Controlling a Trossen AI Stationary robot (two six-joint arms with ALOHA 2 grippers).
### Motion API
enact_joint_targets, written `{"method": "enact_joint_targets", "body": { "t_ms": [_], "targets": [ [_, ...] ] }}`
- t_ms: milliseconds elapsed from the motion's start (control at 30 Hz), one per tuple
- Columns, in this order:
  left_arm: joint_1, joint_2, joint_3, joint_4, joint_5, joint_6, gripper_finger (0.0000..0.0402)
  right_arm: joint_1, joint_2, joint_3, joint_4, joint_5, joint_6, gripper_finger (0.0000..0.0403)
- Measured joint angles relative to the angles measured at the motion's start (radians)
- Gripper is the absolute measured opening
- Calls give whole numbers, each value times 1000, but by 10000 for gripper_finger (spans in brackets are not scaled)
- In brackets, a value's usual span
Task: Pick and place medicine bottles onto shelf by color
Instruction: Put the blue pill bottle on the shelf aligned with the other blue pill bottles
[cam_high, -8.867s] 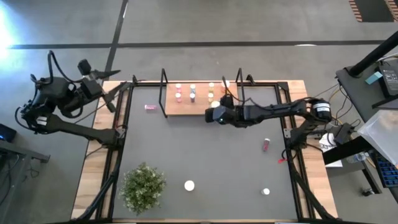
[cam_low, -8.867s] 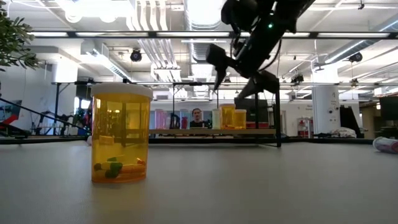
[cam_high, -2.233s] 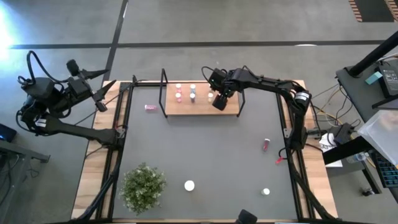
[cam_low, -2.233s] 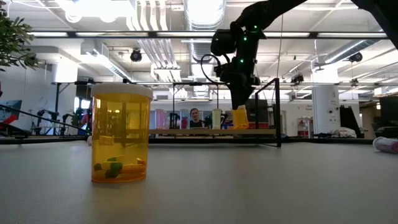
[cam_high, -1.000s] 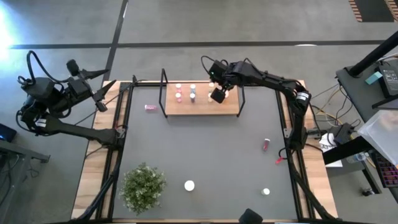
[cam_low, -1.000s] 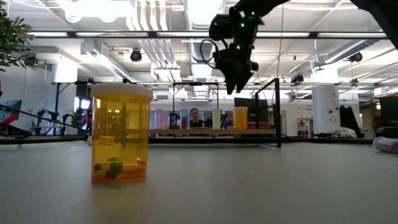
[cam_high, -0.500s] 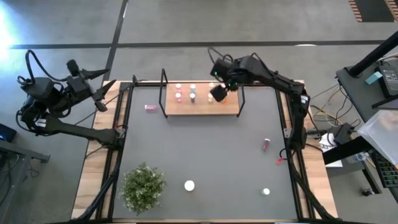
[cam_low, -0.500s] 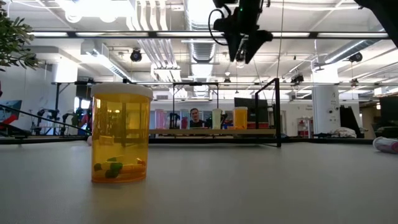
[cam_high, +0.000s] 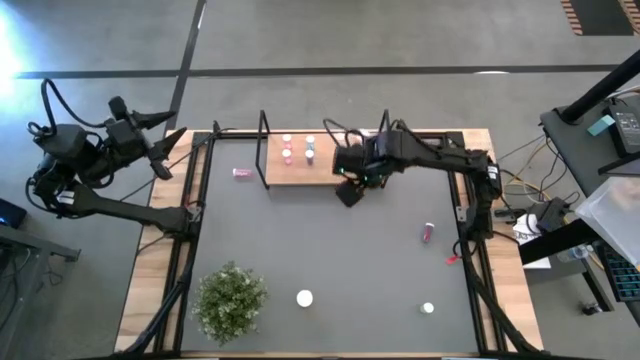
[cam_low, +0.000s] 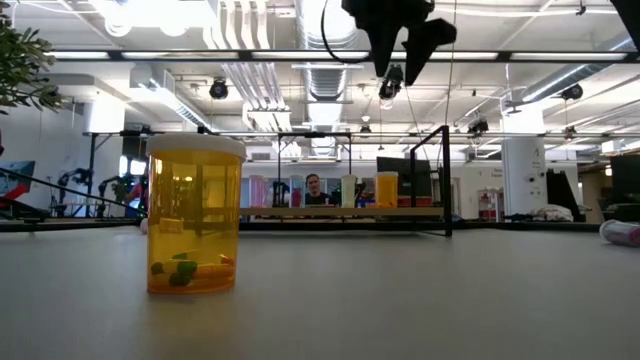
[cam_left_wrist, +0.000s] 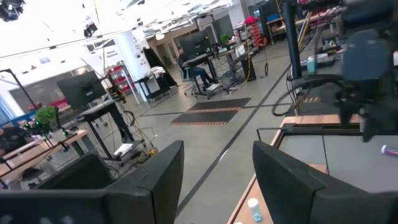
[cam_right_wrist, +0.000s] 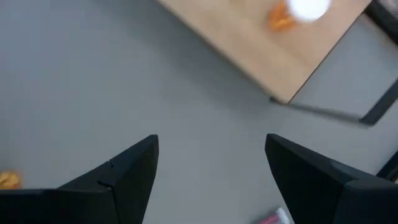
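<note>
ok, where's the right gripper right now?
High view: the right gripper hangs just off the shelf's near edge, toward its right end, jaws open and empty. The left gripper waits beyond the table's far-left corner.

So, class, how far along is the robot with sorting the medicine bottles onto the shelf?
Done: a pink bottle and an orange bottle among those standing on the shelf. In hand: nothing; the right pincer hangs open over the mat, the left pincer waits open at the far left corner. Left: two fallen pink bottles, a loose orange bottle and a white-capped bottle near the front edge.
</note>
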Motion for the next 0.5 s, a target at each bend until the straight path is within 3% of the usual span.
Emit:
{"method": "enact_joint_targets", "body": {
  "t_ms": [300,500],
  "targets": [
    [0,0,0,7,0,2,176,169,-14,-70,1,-31,266,288],
    [0,0,1,71,0,33,176,234,-76,-214,1,-102,456,290]
  ]
}}
